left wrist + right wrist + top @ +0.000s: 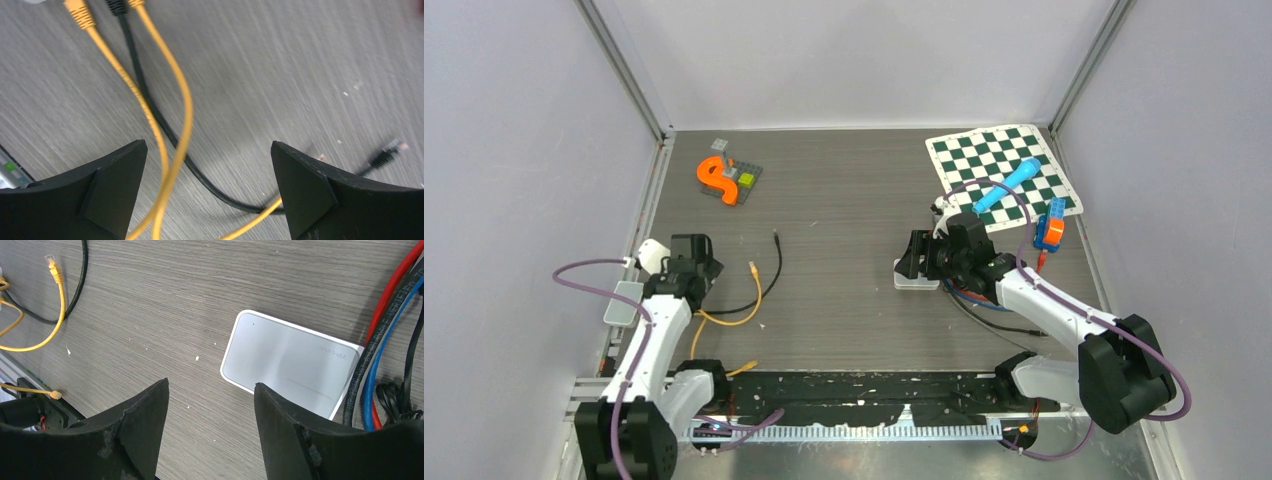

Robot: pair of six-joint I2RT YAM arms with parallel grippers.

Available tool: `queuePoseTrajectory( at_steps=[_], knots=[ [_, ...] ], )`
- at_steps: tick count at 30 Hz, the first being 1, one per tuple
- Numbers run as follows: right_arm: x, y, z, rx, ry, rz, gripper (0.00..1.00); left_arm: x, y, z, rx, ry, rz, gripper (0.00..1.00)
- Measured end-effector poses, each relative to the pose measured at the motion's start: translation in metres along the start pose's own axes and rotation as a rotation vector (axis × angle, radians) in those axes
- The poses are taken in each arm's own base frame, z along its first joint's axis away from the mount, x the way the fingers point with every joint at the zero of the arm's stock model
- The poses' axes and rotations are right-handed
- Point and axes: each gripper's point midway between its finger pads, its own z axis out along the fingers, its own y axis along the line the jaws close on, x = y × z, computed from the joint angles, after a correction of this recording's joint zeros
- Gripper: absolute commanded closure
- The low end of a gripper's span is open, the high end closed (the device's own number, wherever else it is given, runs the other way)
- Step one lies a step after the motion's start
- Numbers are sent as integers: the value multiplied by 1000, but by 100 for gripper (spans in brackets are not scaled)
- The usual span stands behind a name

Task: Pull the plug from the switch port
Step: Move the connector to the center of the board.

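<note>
Table (pixel 150 300) grey wood-grain, matt, finely ribbed, switch (pixel 285 360) white plastic, smooth, satin sheen, red cable (pixel 395 292) and blue cable (pixel 368 387) just beside switch glossy-jacketed, yellow cable (pixel 186 100) smooth, slight gloss, black cable (pixel 150 107) matt, fingers (pixel 135 435) of right gripper (pixel 211 390) matt black, edges rough, pitted.

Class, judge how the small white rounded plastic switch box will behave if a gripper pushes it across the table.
The white switch box looks thin, so probably light. Lying flat, it should slide rather than tip. The red, blue and black cables along its edge might resist if plugged in.
</note>
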Motion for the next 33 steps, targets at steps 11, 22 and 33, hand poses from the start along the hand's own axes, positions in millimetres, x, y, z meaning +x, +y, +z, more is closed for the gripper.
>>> queuePoseTrajectory(
  at_steps=[11, 22, 33],
  knots=[
    [2, 2, 0, -14, 11, 5, 30, 33, 41, 36, -241, 235, -16, 1],
    [8, 2, 0, -18, 26, 19, 30, 44, 44, 51, -293, 289, -65, 21],
    [10, 2, 1, -18, 33, 32, 31, 42, 32, 58, -237, 290, -49, 87]
  ],
)
